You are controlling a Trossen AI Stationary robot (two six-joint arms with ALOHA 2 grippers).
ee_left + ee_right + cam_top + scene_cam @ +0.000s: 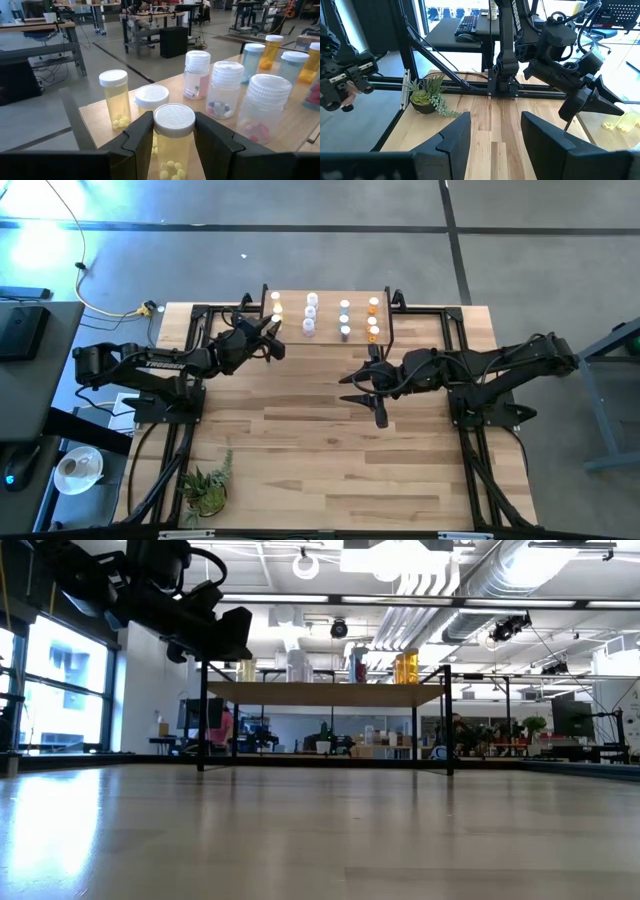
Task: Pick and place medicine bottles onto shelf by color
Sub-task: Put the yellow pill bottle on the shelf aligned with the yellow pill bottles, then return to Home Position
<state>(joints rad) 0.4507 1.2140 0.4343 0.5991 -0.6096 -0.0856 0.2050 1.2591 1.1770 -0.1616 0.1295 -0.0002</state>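
The shelf point(292, 320) stands at the table's far middle and carries medicine bottles in rows by color: yellow at its left end, then white, bluish and orange point(373, 320). My left gripper point(272, 332) is at the shelf's left end, shut on a yellow bottle point(174, 150) with a white cap. Two more yellow bottles point(115, 97) stand on the shelf board just beyond it, with white ones point(226, 87) beside them. My right gripper point(352, 388) hangs open above the middle of the table, nothing between its fingers point(455, 140). My left gripper pinches the yellow bottle between its two fingers, which lie against opposite sides of the cap and upper body point(156, 131). The fingers reach in about level from the table's left side. The bottle stands upright; the gripper hides its bottom.
A small potted plant point(207, 485) sits near the table's front left corner. Black frame rails point(440, 310) run beside the shelf and along the table's sides. The wood in front of the shelf is bare point(310, 420). The shelf's thin black legs point(203, 720) show in the low view.
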